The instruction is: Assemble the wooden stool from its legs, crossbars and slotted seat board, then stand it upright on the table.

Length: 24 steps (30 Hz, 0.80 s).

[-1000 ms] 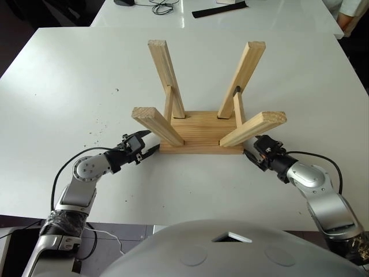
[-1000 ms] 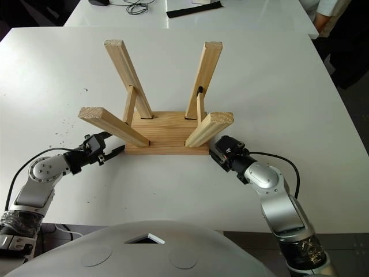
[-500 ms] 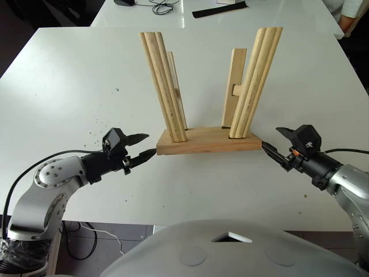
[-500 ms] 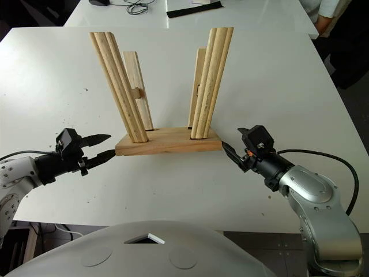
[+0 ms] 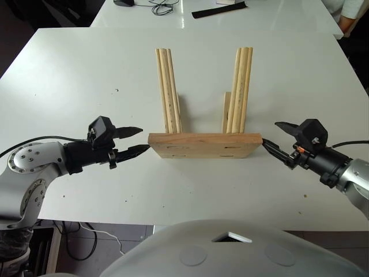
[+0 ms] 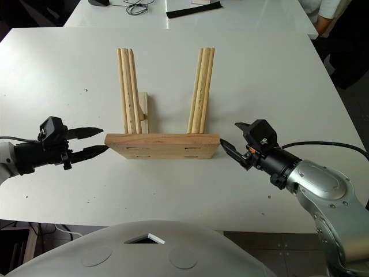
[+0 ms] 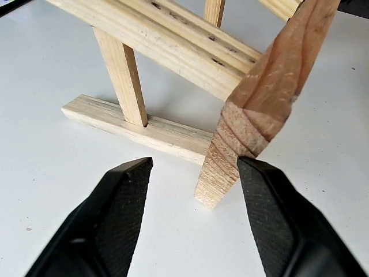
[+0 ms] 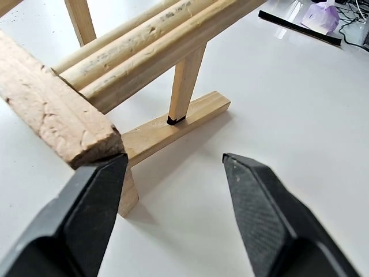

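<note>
The white bench [image 5: 69,63] spreads wide here, and behind it is a second bench [image 5: 277,11] carrying cables [image 5: 164,7] and a black strip [image 5: 219,10]. Mid-bench sits the stool [image 5: 169,86], pale bare wood, tipped over on its side. Its seat board [image 5: 204,141] stands on one long edge nearest the robot, and the legs [image 5: 240,86] run flat away from it.

From the head cameras you get the board's broad face and the small slots [image 5: 173,154] cut low in it. The left wrist camera adds a crossbar [image 7: 124,81] standing upright between the lower leg [image 7: 138,124] on the bench and the legs above. The right wrist camera catches a dark mark [image 8: 174,120] at a similar joint.

The left pincer [image 5: 143,139] is spread wide at the board's left end, with the corner just beyond the tip of its lower finger. The right pincer [image 5: 270,133] is wide too, at the right end. Its lower finger [image 5: 268,145] looks to be touching the wood, though I can't be sure. A few dark specks [image 5: 116,90] dot the bench.
</note>
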Tool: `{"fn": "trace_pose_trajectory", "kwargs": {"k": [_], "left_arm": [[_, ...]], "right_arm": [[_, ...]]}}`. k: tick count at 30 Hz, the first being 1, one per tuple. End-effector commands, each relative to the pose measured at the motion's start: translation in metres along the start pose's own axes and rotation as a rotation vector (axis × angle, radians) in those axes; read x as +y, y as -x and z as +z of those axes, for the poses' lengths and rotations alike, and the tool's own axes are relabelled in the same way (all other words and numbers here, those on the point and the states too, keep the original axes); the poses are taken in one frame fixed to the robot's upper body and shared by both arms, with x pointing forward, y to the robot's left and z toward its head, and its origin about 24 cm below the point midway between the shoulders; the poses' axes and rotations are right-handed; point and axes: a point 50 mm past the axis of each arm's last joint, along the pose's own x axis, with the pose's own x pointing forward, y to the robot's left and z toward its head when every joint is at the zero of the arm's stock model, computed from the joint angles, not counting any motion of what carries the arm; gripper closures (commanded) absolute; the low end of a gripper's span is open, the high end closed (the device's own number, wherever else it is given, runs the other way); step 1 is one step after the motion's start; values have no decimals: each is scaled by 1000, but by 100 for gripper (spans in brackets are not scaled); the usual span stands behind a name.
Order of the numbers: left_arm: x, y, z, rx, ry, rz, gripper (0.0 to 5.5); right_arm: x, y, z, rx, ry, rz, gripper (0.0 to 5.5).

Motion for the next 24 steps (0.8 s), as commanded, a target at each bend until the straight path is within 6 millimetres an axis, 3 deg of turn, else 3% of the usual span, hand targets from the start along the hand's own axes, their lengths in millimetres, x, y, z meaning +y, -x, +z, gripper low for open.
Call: {"fn": "trace_pose_trajectory", "kwargs": {"k": [1, 4, 8, 16, 24], "left_arm": [[14, 0, -46, 156, -31, 57, 275], [18, -1, -66, 218, -108, 69, 275], [13, -9, -75, 214, -138, 17, 275], [7, -37, -69, 103, -50, -118, 275], [10, -54, -73, 122, -56, -193, 275]], "right_arm": [[1, -2, -19, 72, -62, 117, 243], [-13, -7, -28, 75, -111, 99, 243], [-17, -12, -35, 86, -123, 150, 243], [-4, -24, -53, 85, -235, 357, 243], [6, -47, -59, 56, -249, 398, 243]]}}
